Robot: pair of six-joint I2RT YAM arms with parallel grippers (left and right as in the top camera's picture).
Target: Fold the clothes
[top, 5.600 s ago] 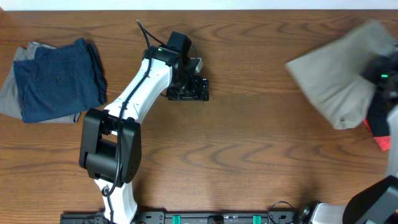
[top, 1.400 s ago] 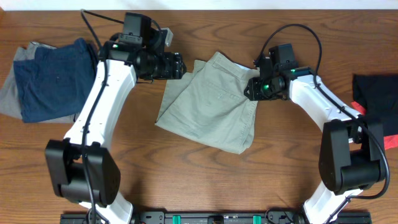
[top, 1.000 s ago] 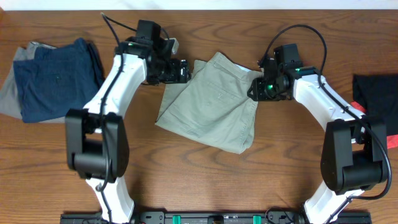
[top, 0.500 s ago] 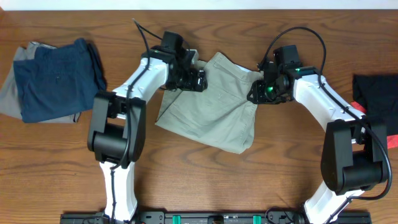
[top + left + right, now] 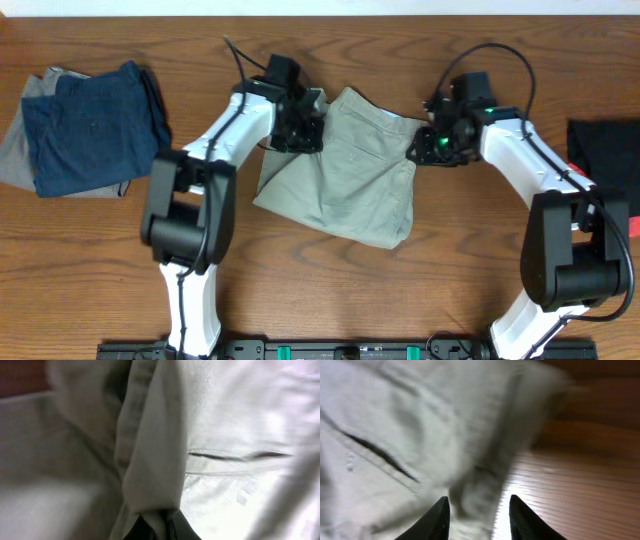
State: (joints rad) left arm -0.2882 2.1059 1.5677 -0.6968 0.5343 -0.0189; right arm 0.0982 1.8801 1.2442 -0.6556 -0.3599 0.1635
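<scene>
The khaki trousers (image 5: pixel 345 175) are lying mid-table, loosely doubled over and rumpled, so their folding is looking barely begun. The left gripper (image 5: pixel 303 132) is pinching their upper left edge tight. The right gripper (image 5: pixel 428 150) is straddling the right edge, fingers partly apart; whether it is gripping I cannot say. The navy garment (image 5: pixel 90 125) and the grey garment (image 5: pixel 12 160) are sitting stacked far left, seemingly finished.

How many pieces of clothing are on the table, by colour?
Khaki-beige cloth trousers: 1
Navy blue cloth garment: 1
Grey cloth garment: 1
Black cloth garment: 1
Red cloth garment: 1
Total: 5
</scene>
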